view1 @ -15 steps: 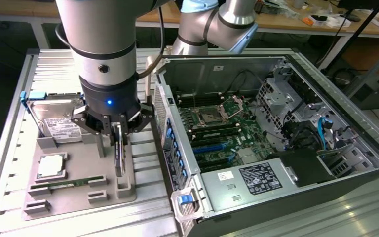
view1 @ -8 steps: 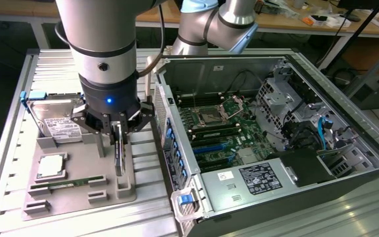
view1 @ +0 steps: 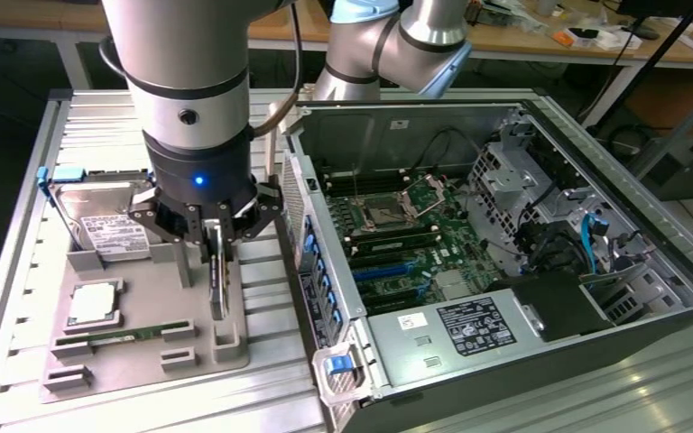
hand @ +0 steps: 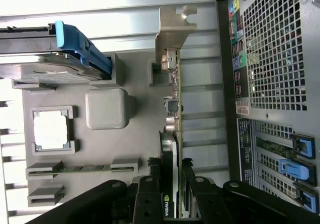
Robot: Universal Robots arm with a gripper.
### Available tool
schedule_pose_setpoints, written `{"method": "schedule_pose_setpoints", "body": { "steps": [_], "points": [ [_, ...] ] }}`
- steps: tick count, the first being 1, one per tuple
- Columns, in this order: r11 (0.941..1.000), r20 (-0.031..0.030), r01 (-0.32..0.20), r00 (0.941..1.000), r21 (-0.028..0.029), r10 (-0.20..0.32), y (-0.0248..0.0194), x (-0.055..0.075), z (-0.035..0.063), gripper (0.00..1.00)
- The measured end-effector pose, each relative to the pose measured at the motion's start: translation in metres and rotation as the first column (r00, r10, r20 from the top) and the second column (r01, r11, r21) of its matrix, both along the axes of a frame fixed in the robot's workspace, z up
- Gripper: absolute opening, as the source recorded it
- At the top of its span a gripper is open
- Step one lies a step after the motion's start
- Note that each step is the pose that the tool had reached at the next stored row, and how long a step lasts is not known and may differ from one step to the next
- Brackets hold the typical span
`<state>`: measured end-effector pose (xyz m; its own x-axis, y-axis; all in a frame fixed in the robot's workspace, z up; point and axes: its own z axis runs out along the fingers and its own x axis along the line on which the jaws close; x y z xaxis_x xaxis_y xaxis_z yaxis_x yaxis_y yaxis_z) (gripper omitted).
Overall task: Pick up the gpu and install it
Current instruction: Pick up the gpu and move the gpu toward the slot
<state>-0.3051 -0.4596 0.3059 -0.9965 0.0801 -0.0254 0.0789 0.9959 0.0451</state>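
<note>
**Gripper clamped on the gpu, card held above the tray**

The gpu (hand: 172, 99) hangs on edge above the grey fixture tray (view1: 142, 361); its long axis runs parallel to the side wall of the open computer case (view1: 443, 225). The metal bracket (hand: 175, 29) marks the far end. Your gripper (view1: 217, 244) sits directly above the card, jaws closed against both flat faces near the end opposite the bracket. The case lies just beside the tray, on the exterior view's right.
</note>
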Motion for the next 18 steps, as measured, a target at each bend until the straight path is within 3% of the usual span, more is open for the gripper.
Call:
{"method": "schedule_pose_setpoints", "body": {
  "steps": [18],
  "points": [
    [1.0000,-0.0001,0.000,1.0000,0.0000,0.000,0.0000,0.0000,0.0079,0.27]
  ]
}}
